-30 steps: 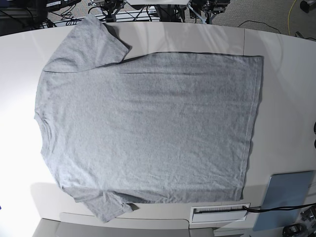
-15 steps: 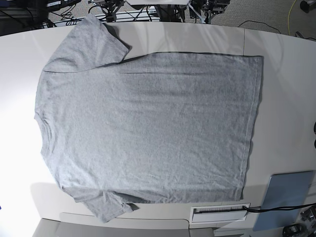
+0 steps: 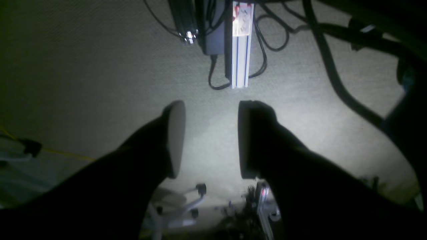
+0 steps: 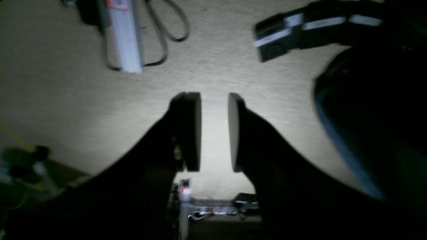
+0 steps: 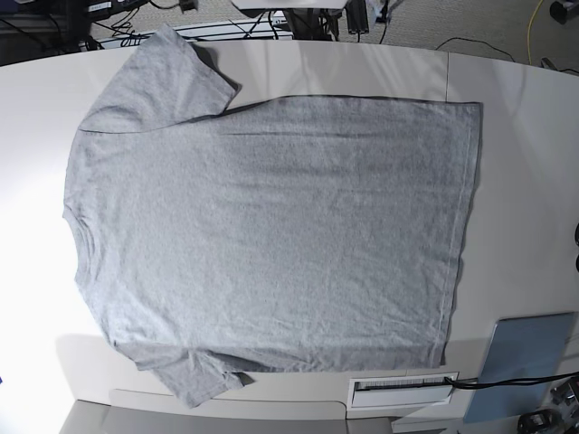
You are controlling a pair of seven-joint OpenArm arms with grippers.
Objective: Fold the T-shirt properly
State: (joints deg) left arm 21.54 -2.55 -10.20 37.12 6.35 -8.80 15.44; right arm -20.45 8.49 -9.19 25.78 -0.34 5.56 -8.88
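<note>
The left gripper (image 3: pixel 208 140) had its jaws apart with nothing between them, its two dark fingers (image 3: pixel 173 140) framing a bright patch of carpeted floor (image 3: pixel 100 66); beyond the tips lay an aluminium rail (image 3: pixel 241 50) among black cables (image 3: pixel 330 66), and a chair base with castors (image 3: pixel 186 200) showed low in that view; the right gripper (image 4: pixel 215 131) likewise had its jaws apart, by a narrower gap, and gripped nothing, with a pale rail (image 4: pixel 126 36) and looped cable (image 4: pixel 166 30) on the floor ahead of it and a dark arm segment (image 4: pixel 367 100) at the right edge; the gripper tips just showed at the top edge of the base view; there the T-shirt (image 5: pixel 271 235) lay spread flat on the white bench (image 5: pixel 525 163), plain grey side up, neck toward the left edge of the view and hem toward the right, one sleeve at the top left and the other at the bottom left by the bench's near edge; a blue-grey pad (image 5: pixel 525 362) lay at the lower right, apart from the hem, with a white slotted box (image 5: pixel 403 389) just below the shirt's lower corner.
</note>
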